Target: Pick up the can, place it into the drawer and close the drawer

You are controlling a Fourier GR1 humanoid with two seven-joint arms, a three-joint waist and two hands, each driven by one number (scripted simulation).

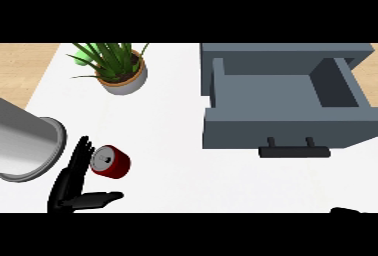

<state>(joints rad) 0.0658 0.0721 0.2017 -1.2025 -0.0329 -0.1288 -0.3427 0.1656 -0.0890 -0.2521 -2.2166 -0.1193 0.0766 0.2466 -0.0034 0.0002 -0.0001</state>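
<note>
I'm looking straight down on a white counter point(177, 130) with a strip of pale wood floor point(22, 65) showing along its far-left edge; at the back left stands a potted plant point(118, 67), green blades spilling out of a grey pot; on the right sits the grey drawer point(284, 107), pulled wide open toward me, its inside bare and its dark handle point(294, 149) jutting off the front panel; now to the can point(111, 161), which lies on its side on the counter at lower left, well apart from the drawer; it has a red body and a silver end face turned toward the left; my left hand point(71, 182) is right beside it, fingers straight and held together, touching or all but touching that silver end, thumb stretched out along the counter below the can, nothing curled round it; a grey metal bin fills the left edge above the hand; of my right hand point(351, 210) I get only a dark sliver at the bottom-right edge, and I cannot tell how its fingers stand.
</note>
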